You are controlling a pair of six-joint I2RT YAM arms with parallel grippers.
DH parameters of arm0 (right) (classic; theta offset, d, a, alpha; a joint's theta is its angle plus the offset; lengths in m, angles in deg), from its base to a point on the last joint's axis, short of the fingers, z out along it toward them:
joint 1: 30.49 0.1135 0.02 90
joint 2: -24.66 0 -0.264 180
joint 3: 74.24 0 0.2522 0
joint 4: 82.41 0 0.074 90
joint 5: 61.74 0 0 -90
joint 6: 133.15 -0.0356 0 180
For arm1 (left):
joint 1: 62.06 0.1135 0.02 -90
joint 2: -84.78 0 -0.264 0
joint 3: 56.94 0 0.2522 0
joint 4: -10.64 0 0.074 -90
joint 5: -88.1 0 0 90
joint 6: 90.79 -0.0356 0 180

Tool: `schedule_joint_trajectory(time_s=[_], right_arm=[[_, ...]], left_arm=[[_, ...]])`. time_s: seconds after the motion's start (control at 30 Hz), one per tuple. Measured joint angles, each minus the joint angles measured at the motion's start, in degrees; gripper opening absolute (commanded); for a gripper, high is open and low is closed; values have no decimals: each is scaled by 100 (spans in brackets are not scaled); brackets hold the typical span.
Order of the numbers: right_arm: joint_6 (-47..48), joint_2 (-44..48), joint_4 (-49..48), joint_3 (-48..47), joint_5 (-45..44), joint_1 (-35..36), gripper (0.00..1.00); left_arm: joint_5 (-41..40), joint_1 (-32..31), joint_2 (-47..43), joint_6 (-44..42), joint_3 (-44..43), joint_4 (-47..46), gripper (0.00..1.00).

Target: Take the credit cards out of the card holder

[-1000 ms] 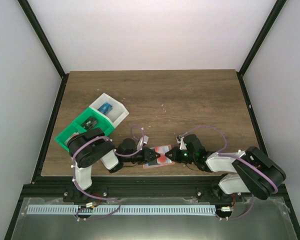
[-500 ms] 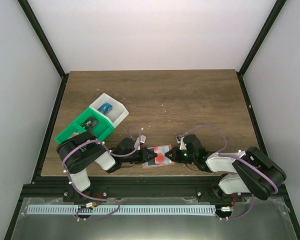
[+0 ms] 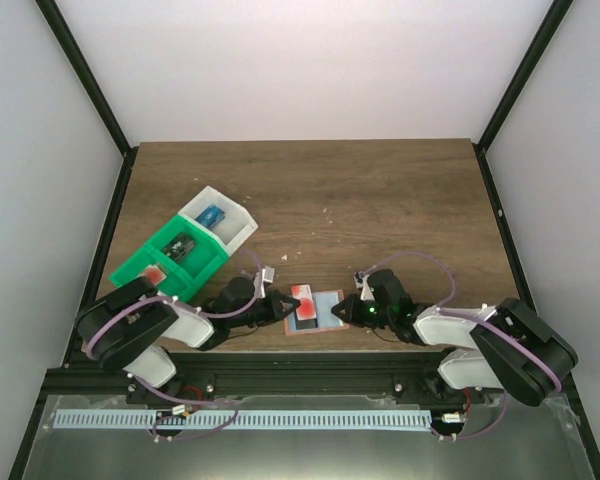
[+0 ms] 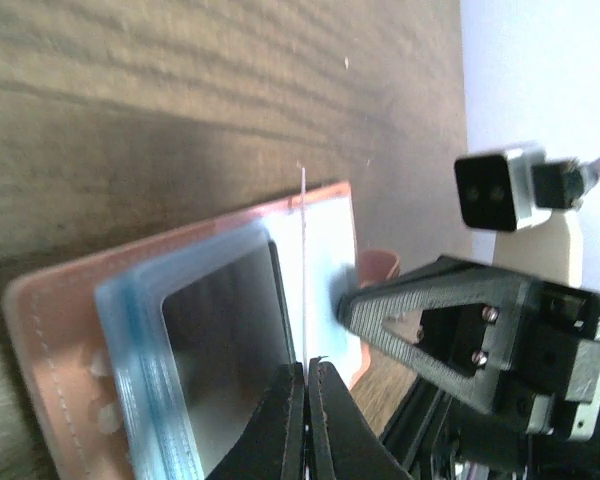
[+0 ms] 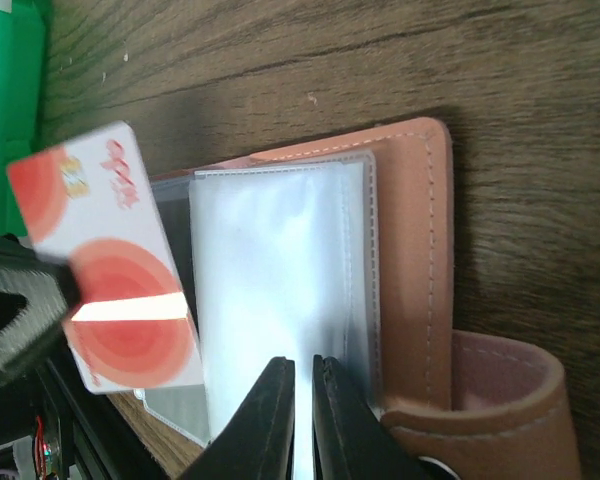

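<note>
Two pincers meet over one card holder (image 3: 326,310), lower centre of the top view, near the front edge of the worktop (image 3: 400,200). The holder lies open and flat, with salmon-orange edging around pale blue panels and clear pockets facing up.

Noted for the left pincer (image 4: 306,372): fingertips pressed together on the red and white card (image 5: 120,270). In the left wrist view the card shows edge-on, a thin pale line rising from between the tips at bottom centre. The right wrist view shows its face: red discs on white with a pale stripe across. It is tilted, at the left of that frame, and overlaps the holder's left margin. Whether any corner sits in a pocket, cannot tell.

Noted for the right pincer (image 5: 300,372): fingers almost together at bottom centre of its own view, at the clear sleeve (image 5: 280,260) of the holder. The side tab (image 5: 490,390) curls out from the salmon edge at lower right of that frame.

Up and left of the holder in the top view, the green tray (image 3: 208,262) and white tray (image 3: 242,232) sit touching each other, apart from the holder. A small blue thing (image 3: 211,215) lies in the white tray and a dark thing (image 3: 183,247) in the green one. Both are too small to identify.
</note>
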Motion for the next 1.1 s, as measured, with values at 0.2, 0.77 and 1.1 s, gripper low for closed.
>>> schedule_joint_trajectory(time_s=[0.2, 0.77, 1.1], right_arm=[[-48, 378, 380, -11, -2, 4, 26], [-920, 1526, -448, -262, 1272, 4, 52], [-1167, 1340, -1360, -175, 1893, 4, 22]], left_arm=[[-455, 85, -933, -87, 39, 621, 0], [-190, 177, -2721, -203, -96, 1298, 0], [203, 28, -2739, -20, -81, 962, 0]])
